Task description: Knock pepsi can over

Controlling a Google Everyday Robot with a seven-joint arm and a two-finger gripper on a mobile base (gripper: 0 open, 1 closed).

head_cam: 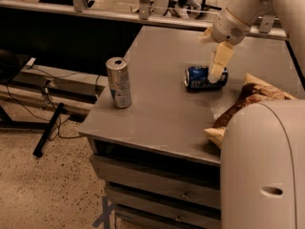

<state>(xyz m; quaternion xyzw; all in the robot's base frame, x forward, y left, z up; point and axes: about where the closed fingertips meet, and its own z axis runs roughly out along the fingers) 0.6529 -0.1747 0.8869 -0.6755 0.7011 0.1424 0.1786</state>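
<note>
Your tool, pale and blocky, hangs from the arm just above the right end of the pepsi can; it is open. The can, short, dark blue metal with white markings, lies on its side near the middle of the smooth grey counter, so the knock looks done. Being round and light, it may roll if your tool brushes it while lifting away, likely toward the crinkled brown snack bag near its right. A taller, slim silver can stands upright well apart, near the counter's left edge.
</note>
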